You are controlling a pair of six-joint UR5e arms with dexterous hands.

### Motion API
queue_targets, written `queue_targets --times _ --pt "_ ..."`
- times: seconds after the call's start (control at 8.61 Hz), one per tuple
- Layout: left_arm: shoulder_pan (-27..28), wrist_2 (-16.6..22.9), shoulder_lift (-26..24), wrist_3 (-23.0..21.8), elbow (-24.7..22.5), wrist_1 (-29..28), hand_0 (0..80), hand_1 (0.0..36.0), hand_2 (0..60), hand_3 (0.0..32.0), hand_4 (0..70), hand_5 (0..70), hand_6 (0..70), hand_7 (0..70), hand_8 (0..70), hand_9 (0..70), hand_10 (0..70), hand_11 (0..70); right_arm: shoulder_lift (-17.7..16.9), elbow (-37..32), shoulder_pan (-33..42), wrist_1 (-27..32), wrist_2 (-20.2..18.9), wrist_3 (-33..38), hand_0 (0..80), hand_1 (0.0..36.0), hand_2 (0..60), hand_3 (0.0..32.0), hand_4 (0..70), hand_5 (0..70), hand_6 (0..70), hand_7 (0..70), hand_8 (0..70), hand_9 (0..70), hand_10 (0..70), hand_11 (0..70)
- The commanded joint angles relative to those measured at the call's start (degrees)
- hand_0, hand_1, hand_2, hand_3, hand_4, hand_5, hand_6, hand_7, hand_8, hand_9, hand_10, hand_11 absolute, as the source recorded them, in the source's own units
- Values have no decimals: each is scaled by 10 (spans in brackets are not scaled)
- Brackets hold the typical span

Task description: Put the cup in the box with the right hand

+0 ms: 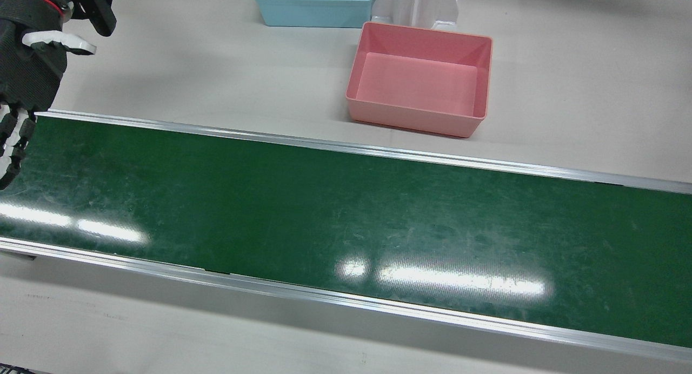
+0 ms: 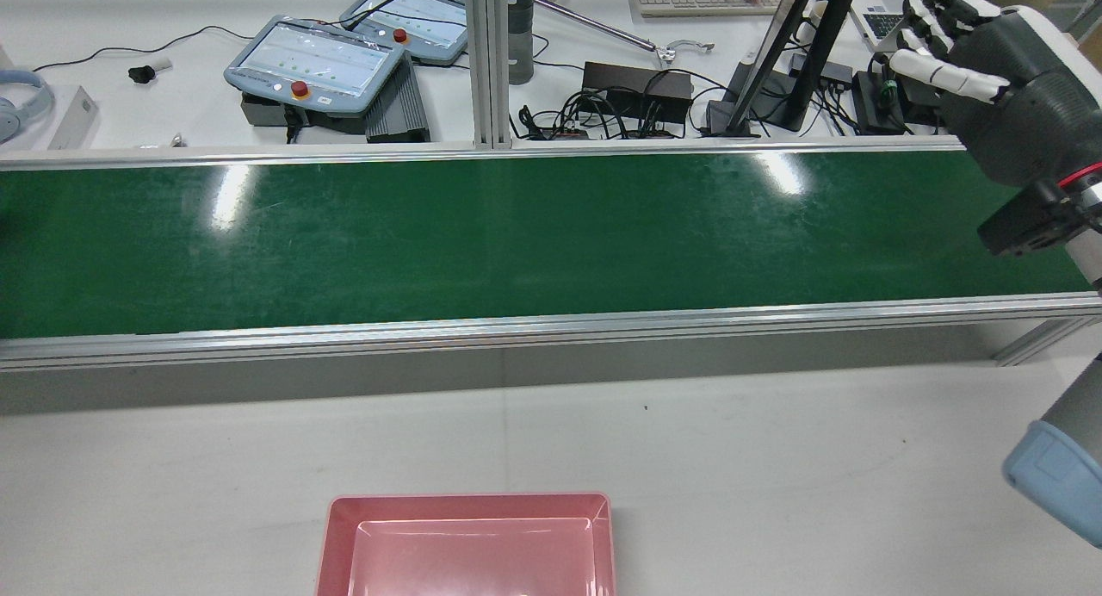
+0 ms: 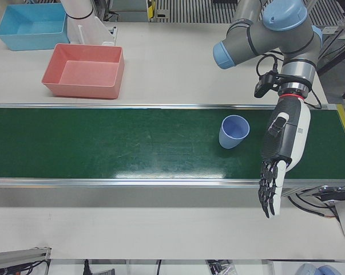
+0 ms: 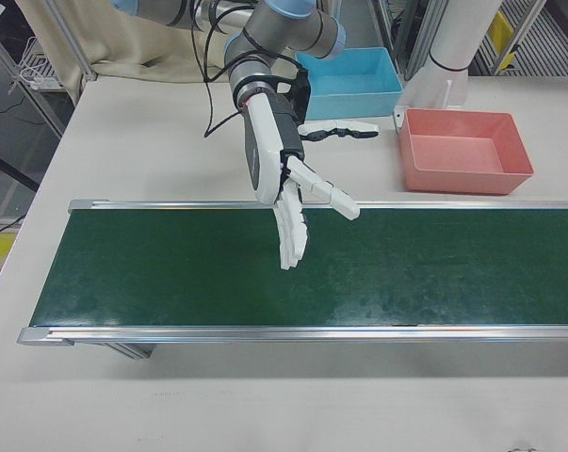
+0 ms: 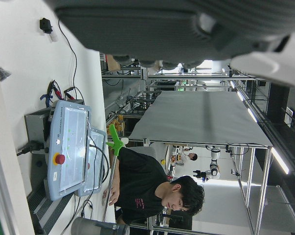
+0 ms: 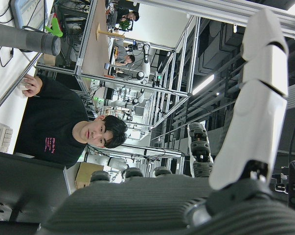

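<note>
A light blue cup (image 3: pixel 234 132) stands upright on the green conveyor belt (image 3: pixel 103 143); only the left-front view shows it. My left hand (image 3: pixel 280 154) hangs open and empty just to the cup's right in that view, fingers pointing nearly level out over the belt's near edge. My right hand (image 4: pixel 288 202) is open and empty above the far edge of the belt (image 4: pixel 406 268), fingers spread and pointing level; it also shows in the front view (image 1: pixel 30 66) and the rear view (image 2: pixel 990 71). The empty pink box (image 1: pixel 419 79) sits on the white table beyond the belt.
A blue box (image 1: pixel 313 4) stands behind the pink box (image 4: pixel 462 151), next to a white pedestal (image 1: pixel 416 6). Across the belt (image 2: pixel 516 234) are teach pendants (image 2: pixel 314 62), cables and a keyboard. The belt has raised aluminium rails (image 1: pixel 378 149).
</note>
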Motion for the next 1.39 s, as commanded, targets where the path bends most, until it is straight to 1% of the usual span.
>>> queue_targets --times 0.0,0.12,0.35,0.46,0.58,1.04,1.28 --pt "0 0 -1 0 1 -1 0 0 0 0 0 0 0 0 0 0 0 0 -2 26 -4 -30 2 6 495 217 108 0 0 50 0 0 0 0 0 0" --pt "0 1 -1 0 1 -1 0 0 0 0 0 0 0 0 0 0 0 0 -3 29 0 -31 3 7 493 219 121 0 0 50 0 0 0 0 0 0" --pt "0 1 -1 0 2 0 0 0 0 0 0 0 0 0 0 0 0 0 -28 48 2 -31 3 9 488 215 125 0 0 49 0 0 0 0 0 0" --pt "0 0 -1 0 2 -1 0 0 0 0 0 0 0 0 0 0 0 0 -32 49 2 -31 2 11 486 214 126 0 0 48 0 0 0 0 0 0" --pt "0 0 -1 0 2 -1 0 0 0 0 0 0 0 0 0 0 0 0 -32 48 1 -31 3 11 488 212 120 0 0 49 0 0 0 0 0 0" --pt "0 0 -1 0 0 0 0 0 0 0 0 0 0 0 0 0 0 0 -33 50 2 -31 2 11 487 214 136 0 0 48 0 0 0 0 0 0" --pt "0 1 -1 0 1 0 0 0 0 0 0 0 0 0 0 0 0 0 -34 51 2 -31 2 12 487 212 130 0 0 48 0 0 0 0 0 0"
